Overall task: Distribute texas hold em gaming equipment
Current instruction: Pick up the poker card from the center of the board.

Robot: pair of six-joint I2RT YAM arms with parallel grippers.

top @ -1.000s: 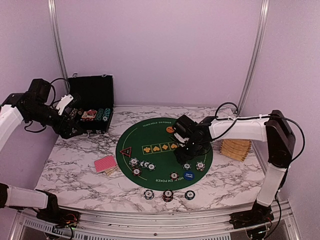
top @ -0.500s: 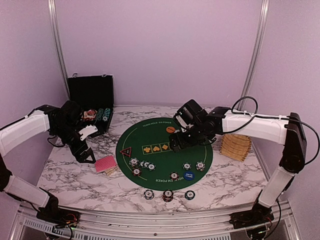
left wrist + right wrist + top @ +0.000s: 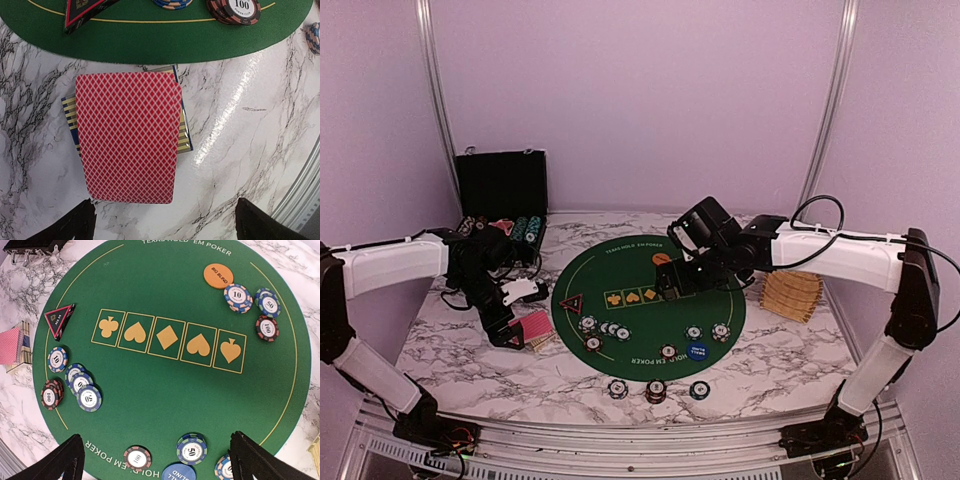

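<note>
Left tool (image 3: pixel 165 222), right tool (image 3: pixel 157 460) wide open, empty; card deck (image 3: pixel 129 137) long axis up-down in left wrist view, striped piece (image 3: pixel 184 135) underneath clear only on left wrist.

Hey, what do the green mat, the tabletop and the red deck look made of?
Green mat: probably felt or printed fabric, matte, no glare.
Tabletop: glossy marble-pattern surface, maybe laminate; a bright reflection streak shows.
Red-backed deck: likely coated card, crisp diamond print.

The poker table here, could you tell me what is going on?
A two-armed robot is laying out poker gear. The left gripper hangs open over the red-backed cards beside the green mat, holding nothing. The right gripper hovers open above the mat, where poker chips, buttons and a triangle marker sit.
</note>
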